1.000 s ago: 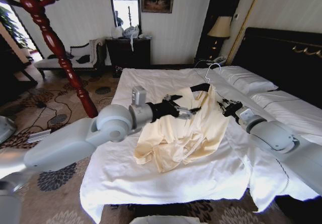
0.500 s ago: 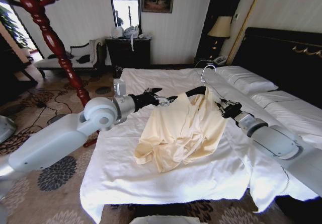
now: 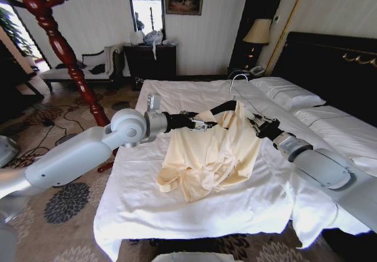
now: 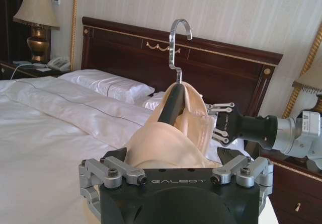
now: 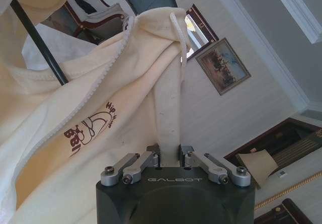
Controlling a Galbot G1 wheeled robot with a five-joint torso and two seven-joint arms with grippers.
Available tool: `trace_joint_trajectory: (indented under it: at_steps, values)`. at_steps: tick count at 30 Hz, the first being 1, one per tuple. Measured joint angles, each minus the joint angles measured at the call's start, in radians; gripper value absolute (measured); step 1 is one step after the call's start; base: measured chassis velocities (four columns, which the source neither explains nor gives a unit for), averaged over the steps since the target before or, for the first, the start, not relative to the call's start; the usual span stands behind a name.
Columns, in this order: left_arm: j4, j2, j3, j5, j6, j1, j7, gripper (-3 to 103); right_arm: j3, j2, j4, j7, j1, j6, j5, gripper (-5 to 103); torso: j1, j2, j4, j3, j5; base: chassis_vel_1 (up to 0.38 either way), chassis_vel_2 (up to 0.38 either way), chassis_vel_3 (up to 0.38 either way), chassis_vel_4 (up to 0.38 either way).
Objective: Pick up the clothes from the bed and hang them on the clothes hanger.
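Note:
The clothes, a cream garment, drape from the black clothes hanger, whose silver hook points up above the bed. My left gripper is open at the hanger's near end. My right gripper on the far side is shut on a fold of the garment. In the right wrist view the gripper pinches a strip of cream cloth beside a dark printed mark. The left wrist view has the hanger rising out of the garment, with the right gripper beyond it.
A tall red-brown wooden coat stand rises on the carpet left of the bed. The black headboard and pillows are at the right. A lamp and a dark dresser stand by the far wall.
The hanger and the garment's top have risen off the duvet and shifted slightly left. My left arm drew back and down. The right gripper kept its hold.

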Motion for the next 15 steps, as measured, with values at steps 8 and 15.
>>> trace_joint_trajectory:
  at_steps: [8,15]
  values:
    - [0.053,-0.032,0.055,0.079,-0.022,-0.042,0.053,100,-0.002,0.001,0.011,0.0,-0.007,0.005,0.019,18,0.0,0.0,-0.0003,0.0,0.0,0.0,0.0,0.0,0.0]
    - [0.082,-0.057,0.176,0.214,-0.104,-0.11,0.099,74,0.001,0.002,0.019,-0.004,-0.016,0.013,-0.009,18,0.0,0.0,-0.0001,0.0,0.0002,0.0,0.0,0.0,0.0]
